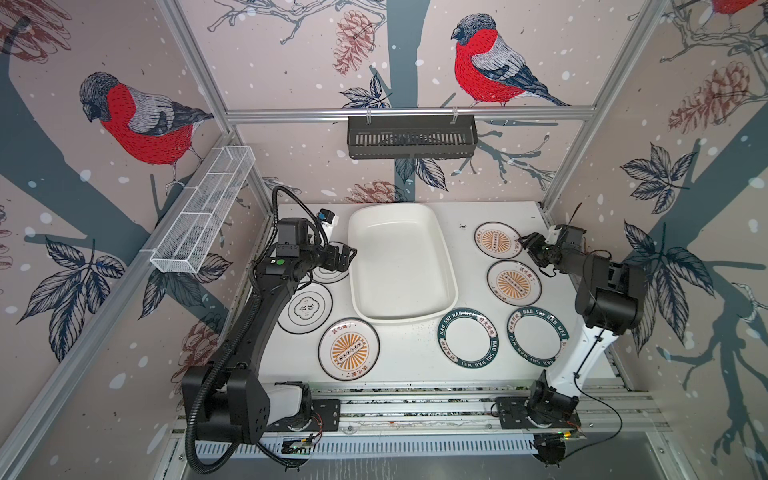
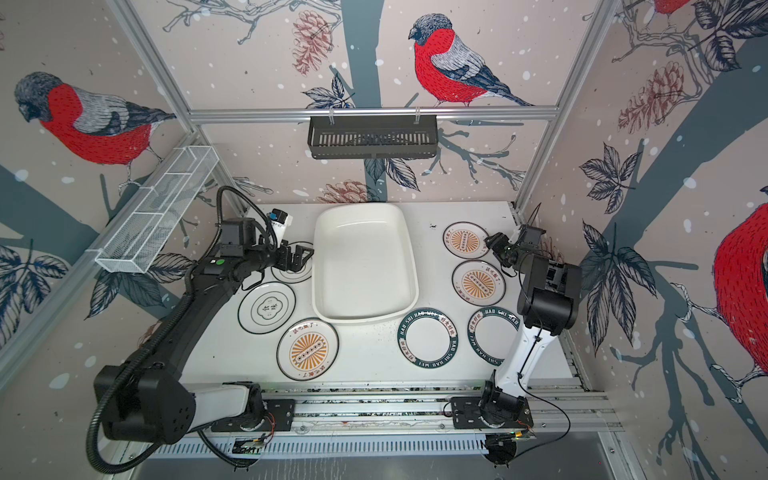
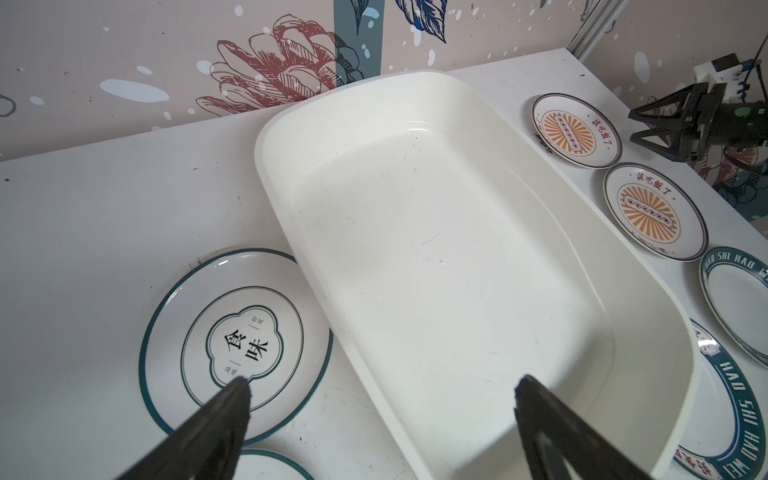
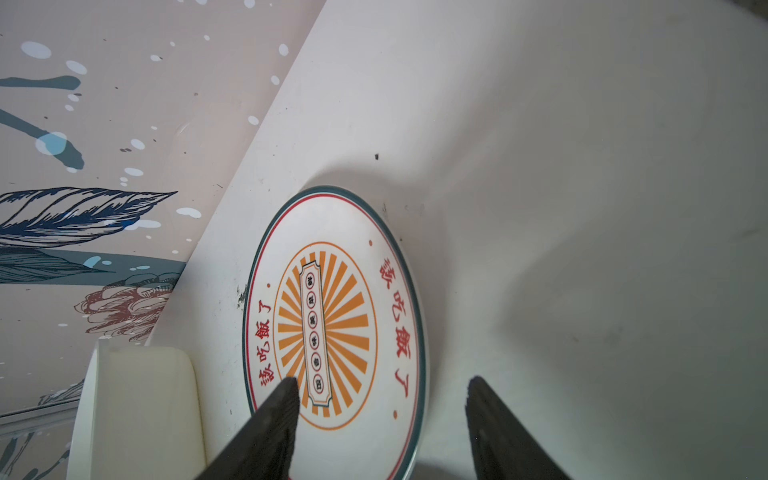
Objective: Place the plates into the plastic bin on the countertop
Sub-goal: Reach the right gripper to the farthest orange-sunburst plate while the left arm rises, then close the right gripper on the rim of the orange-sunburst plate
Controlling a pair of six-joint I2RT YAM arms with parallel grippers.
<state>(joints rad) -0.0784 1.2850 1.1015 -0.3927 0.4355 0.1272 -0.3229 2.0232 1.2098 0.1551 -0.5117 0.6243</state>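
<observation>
The empty white plastic bin (image 1: 401,262) (image 2: 363,262) sits mid-countertop (image 1: 407,361). Several plates lie flat around it: sunburst ones (image 1: 497,239) (image 1: 514,281) (image 1: 349,349), green-lettered ones (image 1: 468,336) (image 1: 537,336), and black-character ones (image 1: 305,308) (image 3: 237,345). My left gripper (image 1: 349,254) (image 3: 382,392) is open, hovering over the bin's left rim. One of its fingers is above a black-character plate. My right gripper (image 1: 524,241) (image 4: 384,390) is open and straddles the edge of the far-right sunburst plate (image 4: 332,324), one finger over its face and the other beyond the rim.
A black slatted basket (image 1: 411,137) hangs on the back rail. A white wire-mesh rack (image 1: 203,208) is fixed to the left frame. Aluminium framing (image 1: 415,399) edges the table's front. The patterned wall stands close behind the right gripper.
</observation>
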